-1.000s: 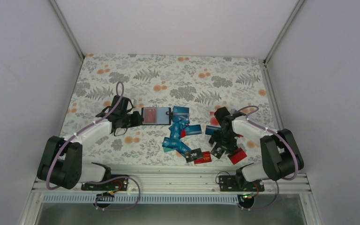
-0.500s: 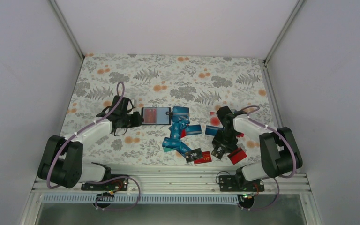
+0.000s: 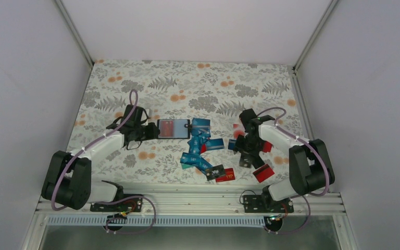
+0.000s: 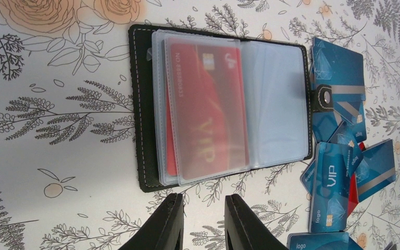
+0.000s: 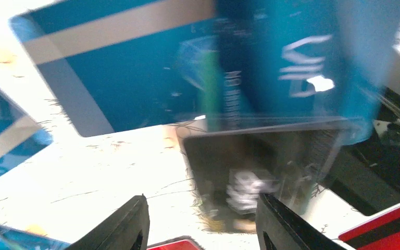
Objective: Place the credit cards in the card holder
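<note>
Just beside the card holder (image 4: pixel 145 104), at the end away from its snap tab (image 4: pixel 323 98), your left gripper (image 4: pixel 203 199) hovers with its fingers a narrow gap apart. Only tablecloth (image 4: pixel 57 120) shows between them, and the tips stop just short of the black cover without touching it. The holder lies open and flat, with its clear sleeves (image 4: pixel 271 104) spread across it. One red card (image 4: pixel 203 120) marked VIP sits inside a sleeve on the half away from the tab; the sleeve over the tab half looks pale and see-through.

Just past the tab you have the loose credit cards (image 3: pixel 200 151), mostly blue, overlapping in a heap on the cloth, none of them on the holder.

On the far side of that heap from the holder is your right gripper (image 5: pixel 202 200), pointing down over more cards. Its fingers stand apart, but the wrist view is badly blurred. A black card (image 5: pixel 250 172) and a blue card (image 5: pixel 151 78) show between and beyond the fingers, and you cannot tell whether either is gripped.
</note>
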### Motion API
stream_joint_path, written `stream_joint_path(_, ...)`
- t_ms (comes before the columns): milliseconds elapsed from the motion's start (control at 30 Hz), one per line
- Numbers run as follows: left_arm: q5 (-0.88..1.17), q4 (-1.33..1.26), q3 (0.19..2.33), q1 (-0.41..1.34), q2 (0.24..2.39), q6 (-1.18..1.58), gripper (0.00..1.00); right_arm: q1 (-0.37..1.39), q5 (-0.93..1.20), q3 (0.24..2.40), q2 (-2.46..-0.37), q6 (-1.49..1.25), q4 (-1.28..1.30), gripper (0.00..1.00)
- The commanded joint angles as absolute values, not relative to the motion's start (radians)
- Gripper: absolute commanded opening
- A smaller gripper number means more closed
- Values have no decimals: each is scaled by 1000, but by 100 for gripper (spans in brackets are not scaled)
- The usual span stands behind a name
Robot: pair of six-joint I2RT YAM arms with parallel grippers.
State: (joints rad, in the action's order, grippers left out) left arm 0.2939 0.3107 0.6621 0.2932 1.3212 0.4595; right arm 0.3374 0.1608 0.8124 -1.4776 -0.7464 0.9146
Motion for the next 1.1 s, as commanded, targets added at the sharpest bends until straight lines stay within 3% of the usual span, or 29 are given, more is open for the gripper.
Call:
stream_joint_path(0,320,319,692,296,1293,455,21,339,230,874,-1453,-696,902,45)
stream_joint_path(200,430,289,703,302,1254,453,21,344,349,949,-1468,-643,821,45)
stream_joint_path(333,436,287,703,316,1234,447,21,344,158,983,-1481,-630,900,49)
stream_joint_path(400,443,271,695,324,1232,447,21,343,52,958,-1479,-658,928,58)
stream_joint_path(467,451,254,689,328,1236,450,21,341,-1,906,-1470,-701,926,83)
stream_joint_path(567,459,239,687,334,1245,455,21,336,-46,836,-1447,-776,888,97)
stream_joint_path(867,450,267,688,344,1231,439,21,255,-188,720,-1455,-903,810,100)
stream_joint_path(1067,446,267,686,347,1225,441,21,222,-64,655,-1546,-817,638,99)
